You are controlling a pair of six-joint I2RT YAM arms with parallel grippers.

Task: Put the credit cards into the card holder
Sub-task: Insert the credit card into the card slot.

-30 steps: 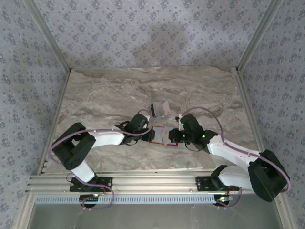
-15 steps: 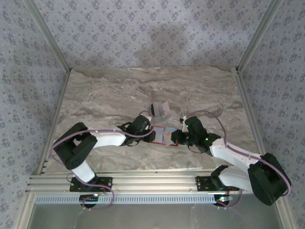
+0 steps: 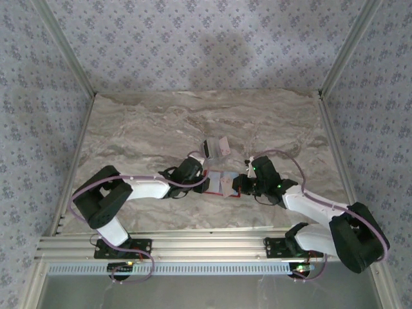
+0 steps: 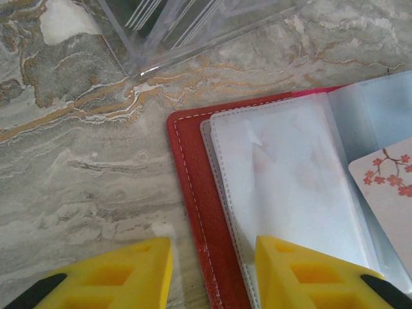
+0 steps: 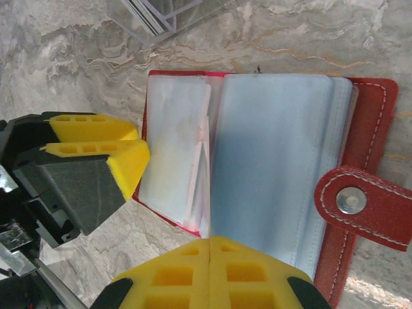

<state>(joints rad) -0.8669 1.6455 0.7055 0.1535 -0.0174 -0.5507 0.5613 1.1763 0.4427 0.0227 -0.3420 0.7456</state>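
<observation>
Card holder [image 5: 360, 129] open; blossom-print card [image 4: 386, 187] on clear pockets [image 4: 290, 174]. Left fingers [image 4: 302, 270] apart; right fingers [image 5: 174, 273] pressed shut.

A table [image 3: 161, 122] with a marble-look top, grey and beige with tan veins, takes up the middle of the top view. Walls [image 3: 193, 38] close it in at the back and on both sides, all covered in pale grey-blue paper with a small repeating flower pattern. Slim metal posts [image 3: 64, 48] run along the two back corners. A ribbed aluminium rail [image 3: 212, 244] spans the near edge, with a pale perforated strip [image 3: 193, 268] just below it. The light is soft and even, and a faint shadow [image 3: 219, 61] lies on the back wall.
</observation>
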